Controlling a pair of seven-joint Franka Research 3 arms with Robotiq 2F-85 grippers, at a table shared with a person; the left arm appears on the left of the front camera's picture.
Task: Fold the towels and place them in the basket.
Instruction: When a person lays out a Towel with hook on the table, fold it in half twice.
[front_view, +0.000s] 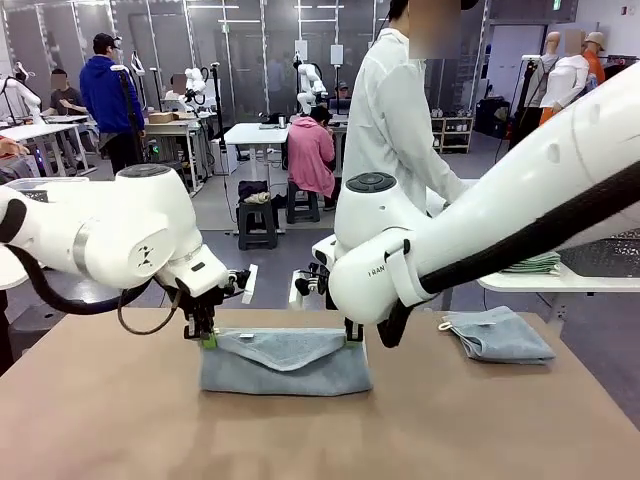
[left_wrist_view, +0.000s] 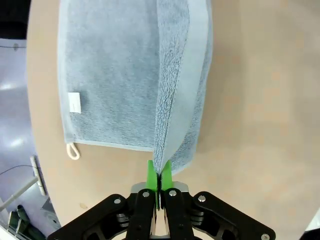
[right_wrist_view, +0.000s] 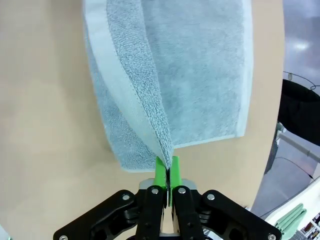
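A pale blue-grey towel (front_view: 285, 362) lies on the brown table (front_view: 120, 420), part folded, with its upper layer lifted at both near corners. My left gripper (front_view: 207, 340) is shut on the towel's left corner, and my right gripper (front_view: 352, 336) is shut on the right corner. In the left wrist view the green pads (left_wrist_view: 159, 172) pinch the towel (left_wrist_view: 125, 75) edge; a white loop (left_wrist_view: 73, 150) and label show on the lower layer. The right wrist view shows its pads (right_wrist_view: 166, 171) clamped on the raised towel (right_wrist_view: 200, 65) fold. A second towel (front_view: 498, 333) lies folded at the right. The basket is partly in view at the far right.
A person in a white coat (front_view: 395, 110) stands at the far side. A white side table (front_view: 560, 280) at the right carries green cloths (front_view: 535, 264). Bare brown tabletop stretches in front of the towel.
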